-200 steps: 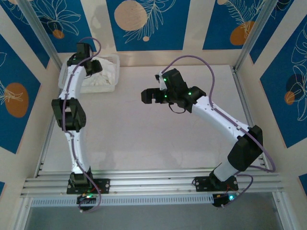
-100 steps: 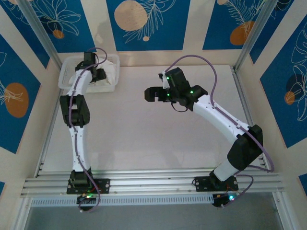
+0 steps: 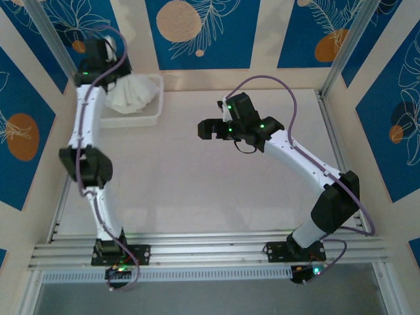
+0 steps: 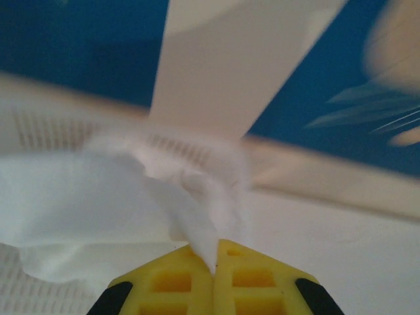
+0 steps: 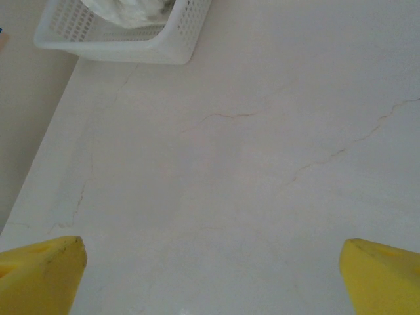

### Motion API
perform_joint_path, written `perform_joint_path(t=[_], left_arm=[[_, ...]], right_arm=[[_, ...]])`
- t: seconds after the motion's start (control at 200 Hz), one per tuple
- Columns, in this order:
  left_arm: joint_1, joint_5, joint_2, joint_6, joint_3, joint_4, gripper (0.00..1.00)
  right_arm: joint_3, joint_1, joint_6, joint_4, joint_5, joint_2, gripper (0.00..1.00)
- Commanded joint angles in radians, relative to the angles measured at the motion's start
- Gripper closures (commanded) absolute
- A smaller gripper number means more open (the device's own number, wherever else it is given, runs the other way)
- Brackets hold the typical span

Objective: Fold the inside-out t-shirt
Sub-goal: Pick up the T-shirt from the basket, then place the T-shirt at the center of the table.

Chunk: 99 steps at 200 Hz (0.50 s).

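The inside-out t-shirt (image 3: pixel 132 92) is a bunched white cloth hanging over the white mesh basket (image 3: pixel 141 119) at the back left, its lower part still down in it. My left gripper (image 3: pixel 113 71) is raised above the basket and shut on a pinch of the shirt. In the left wrist view the yellow fingertips (image 4: pixel 215 256) meet on a fold of the t-shirt (image 4: pixel 98 203), which drapes off to the left. My right gripper (image 3: pixel 205 129) hovers open over the middle of the table, its jaws (image 5: pixel 212 246) wide with bare tabletop between them.
The basket (image 5: pixel 118 41) with some of the shirt (image 5: pixel 134 10) sits at the top left of the right wrist view. The pale tabletop (image 3: pixel 216 190) spreads between the arms. Metal posts and patterned walls stand close behind the basket.
My left gripper dipped into the basket, shut on the t-shirt and rose toward the back left, pulling the cloth up. The right arm has barely moved.
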Motion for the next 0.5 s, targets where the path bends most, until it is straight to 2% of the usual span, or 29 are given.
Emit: perform_joint_path(t=[0.0, 0.135, 0.235, 0.32, 0.49], left_arm=[[-0.035, 0.128, -0.227, -0.023, 0.067, 0.083, 1.00], [-0.104, 0.176, -0.388, -0.007, -0.040, 0.104, 1.00], [-0.126, 0.196, -0.506, -0.056, -0.258, 0.200, 1.00], [-0.148, 0.167, -0.584, -0.084, -0.463, 0.274, 1.00], [-0.204, 0.191, -0.617, -0.152, -0.792, 0.367, 1.00]], right_arm=[[-0.004, 0.013, 0.028, 0.034, -0.003, -0.045, 0.01], [-0.042, 0.014, 0.048, 0.067, 0.019, -0.075, 0.01], [-0.067, 0.010, 0.071, 0.081, 0.048, -0.098, 0.01], [-0.105, -0.009, 0.111, 0.097, 0.056, -0.122, 0.01], [-0.197, -0.096, 0.223, 0.114, 0.002, -0.170, 0.01]])
